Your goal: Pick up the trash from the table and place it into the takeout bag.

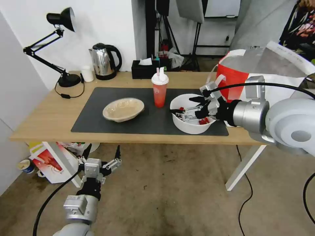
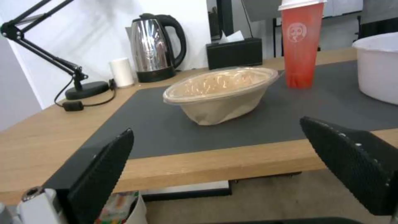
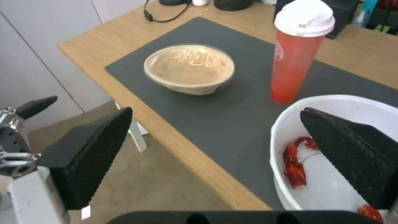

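**Three leftovers sitting on the mat, right gripper hovering at the white bowl**

Three pieces of trash are standing on the large dark grey mat (image 1: 144, 121) of the long light-wood table (image 1: 46, 124): a shallow beige oval dish (image 1: 123, 109), a red drink cup with white lid (image 1: 159, 89) and a deep white round bowl with red crayfish shells (image 1: 191, 114). The right gripper (image 1: 189, 109) is hanging over the white bowl with its black fingers spread wide apart (one finger is above the inside of the bowl, and nothing is between them). The large boxy white takeout bag with red side panel (image 1: 234, 77) is standing at the right end of the table, just behind the right arm. The left gripper (image 1: 101, 160) is waiting low in front of the table edge, a little above the level of the tabletop, with its fingers also wide apart and holding nothing.
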Robot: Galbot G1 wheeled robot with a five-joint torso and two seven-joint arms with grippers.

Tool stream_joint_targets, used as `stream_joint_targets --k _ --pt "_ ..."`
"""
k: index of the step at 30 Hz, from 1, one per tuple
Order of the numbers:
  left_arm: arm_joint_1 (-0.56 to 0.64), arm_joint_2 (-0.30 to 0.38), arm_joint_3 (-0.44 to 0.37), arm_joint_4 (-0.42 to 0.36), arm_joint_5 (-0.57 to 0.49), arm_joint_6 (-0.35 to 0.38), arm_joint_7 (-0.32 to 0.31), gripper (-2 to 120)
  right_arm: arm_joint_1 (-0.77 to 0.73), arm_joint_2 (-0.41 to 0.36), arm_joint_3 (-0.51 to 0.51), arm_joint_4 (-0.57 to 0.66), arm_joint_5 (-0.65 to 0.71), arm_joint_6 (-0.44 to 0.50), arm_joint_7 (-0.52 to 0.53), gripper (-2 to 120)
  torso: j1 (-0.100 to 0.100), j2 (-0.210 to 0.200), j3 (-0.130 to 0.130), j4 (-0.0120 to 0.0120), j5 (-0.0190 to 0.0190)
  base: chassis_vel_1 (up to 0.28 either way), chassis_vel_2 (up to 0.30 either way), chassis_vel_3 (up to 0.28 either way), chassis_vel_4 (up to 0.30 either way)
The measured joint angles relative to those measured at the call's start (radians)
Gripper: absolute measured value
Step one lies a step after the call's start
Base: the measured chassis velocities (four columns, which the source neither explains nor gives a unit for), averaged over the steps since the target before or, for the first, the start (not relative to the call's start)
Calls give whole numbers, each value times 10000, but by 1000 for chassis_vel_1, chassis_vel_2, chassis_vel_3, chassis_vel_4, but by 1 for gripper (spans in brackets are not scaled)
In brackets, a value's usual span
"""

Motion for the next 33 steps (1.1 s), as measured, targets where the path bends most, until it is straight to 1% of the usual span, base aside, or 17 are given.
stream_joint_targets --k 8,22,33 --pt "0 0 0 0 0 0 0 100 -17 117 -536 -179 -377 -47 -1 100 -1 0 0 -1 2 0 0 0 0" --pt "0 0 0 0 0 0 0 100 169 705 -1399 -669 -874 -80 -14 100 0 0 0 0 0 0 0 0 0" --pt "0 0 0 0 0 0 0 100 312 731 -1562 -961 -1011 -81 -157 100 0 0 0 -1 1 0 0 0 0"
